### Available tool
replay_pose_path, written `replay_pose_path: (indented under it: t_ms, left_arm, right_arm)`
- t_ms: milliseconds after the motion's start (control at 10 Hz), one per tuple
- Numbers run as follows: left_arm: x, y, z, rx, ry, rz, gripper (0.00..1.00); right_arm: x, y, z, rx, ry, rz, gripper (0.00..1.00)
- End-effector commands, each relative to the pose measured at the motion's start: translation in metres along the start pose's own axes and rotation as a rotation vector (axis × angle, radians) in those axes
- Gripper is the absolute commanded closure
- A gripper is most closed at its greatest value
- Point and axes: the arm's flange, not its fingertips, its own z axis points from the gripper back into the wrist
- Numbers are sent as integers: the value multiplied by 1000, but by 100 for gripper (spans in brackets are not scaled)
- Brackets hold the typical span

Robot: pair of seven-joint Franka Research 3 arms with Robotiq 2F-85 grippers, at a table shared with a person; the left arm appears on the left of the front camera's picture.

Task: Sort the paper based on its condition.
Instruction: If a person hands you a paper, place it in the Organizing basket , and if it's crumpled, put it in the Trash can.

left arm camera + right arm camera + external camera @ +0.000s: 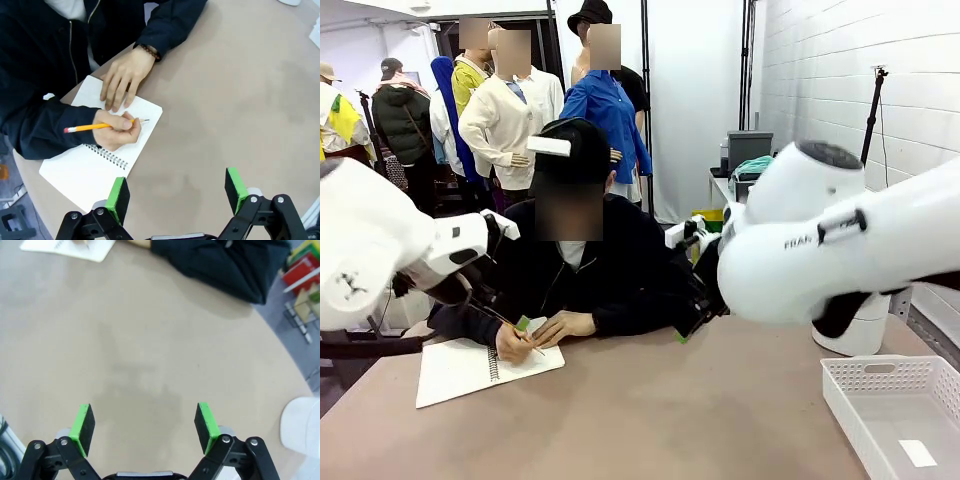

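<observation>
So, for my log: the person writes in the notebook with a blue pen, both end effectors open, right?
No: it's a yellow pencil, as the left wrist view shows. The notebook, the open left end effector and right end effector are as said.

A beige-brown table (650, 410) spreads across the foreground, matte and evenly lit, and its rounded edge shows in the wrist views. Along the right runs a white-painted brick wall (820, 70) — a black stand (872, 110) rises before it, and a small side table (717, 186) carries a grey box (748, 148). Behind, white curtain panels (695, 90) hang between black poles (646, 90).
</observation>
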Motion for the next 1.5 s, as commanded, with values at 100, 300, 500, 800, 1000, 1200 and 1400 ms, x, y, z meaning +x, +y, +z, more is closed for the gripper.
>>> replay_pose_path:
  t_ms: [100, 300, 500, 800, 1000, 1200, 1400]
  left_arm:
    - [22, 9, 48, -70, 35, -82, 0]
    - [37, 26, 75, -95, 34, -106, 0]
    - [52, 40, 109, -109, 4, -116, 0]
    - [63, 62, 134, -139, 5, -106, 0]
    - [65, 63, 143, -150, -10, -111, 0]
    - [63, 59, 141, -116, -4, -93, 0]
    - [63, 59, 141, -116, -4, -93, 0]
  right_arm:
    - [31, -9, 34, -20, 24, 94, 0]
    - [46, -19, 66, -6, -14, 112, 0]
    - [61, -30, 112, -20, -51, 125, 0]
    - [68, -48, 151, -36, -122, 151, 0]
    - [67, -56, 183, -55, -229, 127, 0]
    - [72, -52, 178, -70, -170, 117, 0]
    - [72, -52, 178, -70, -170, 117, 0]
